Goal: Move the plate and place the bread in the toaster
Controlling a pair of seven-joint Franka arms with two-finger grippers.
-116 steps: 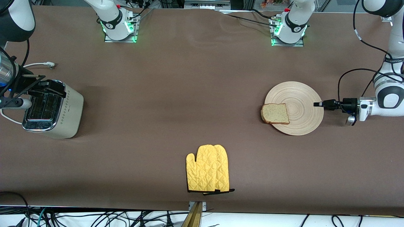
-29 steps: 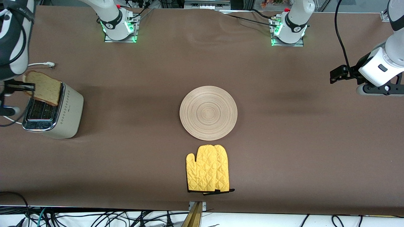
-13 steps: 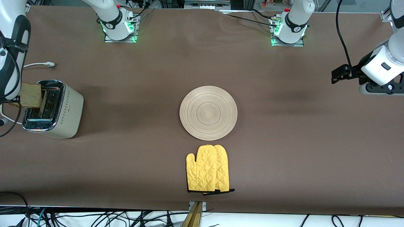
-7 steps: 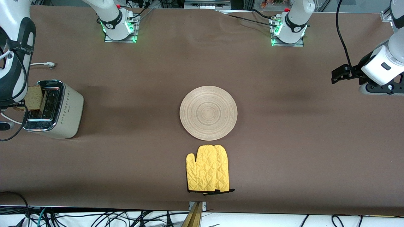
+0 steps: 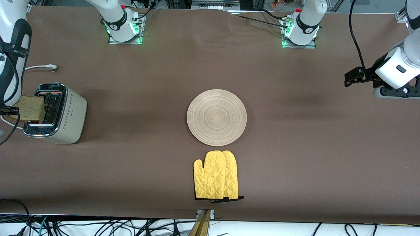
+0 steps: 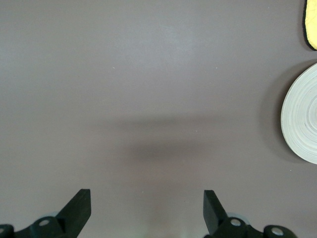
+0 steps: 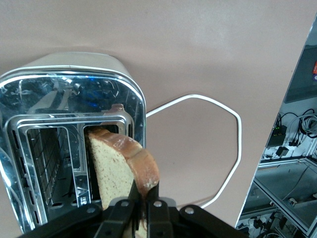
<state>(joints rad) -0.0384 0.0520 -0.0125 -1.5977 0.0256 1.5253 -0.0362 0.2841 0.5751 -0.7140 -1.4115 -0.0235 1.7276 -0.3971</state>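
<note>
The cream toaster (image 5: pixel 62 114) stands at the right arm's end of the table. My right gripper (image 5: pixel 11 111) is shut on the crust of the brown bread slice (image 5: pixel 30 108) and holds it tilted over the toaster's outer slot. In the right wrist view the bread (image 7: pixel 116 171) leans with its lower end at the mouth of that slot in the chrome top (image 7: pixel 64 99), pinched in my gripper (image 7: pixel 146 198). The pale wooden plate (image 5: pixel 216 117) lies bare at mid-table. My left gripper (image 5: pixel 349 78) waits open and empty in the air over the left arm's end, and its wrist view (image 6: pixel 146 210) shows mostly bare table.
A yellow oven mitt (image 5: pixel 216 175) lies nearer the front camera than the plate. The toaster's white cable (image 7: pixel 223 129) loops on the table beside it, with its plug (image 5: pixel 51 67) farther back. The plate's rim (image 6: pixel 302 119) and the mitt's tip (image 6: pixel 312 25) show in the left wrist view.
The right gripper has shifted the bread a little over the toaster's outer slot, toward the front camera. The left arm, plate and mitt have not moved in the last second.
</note>
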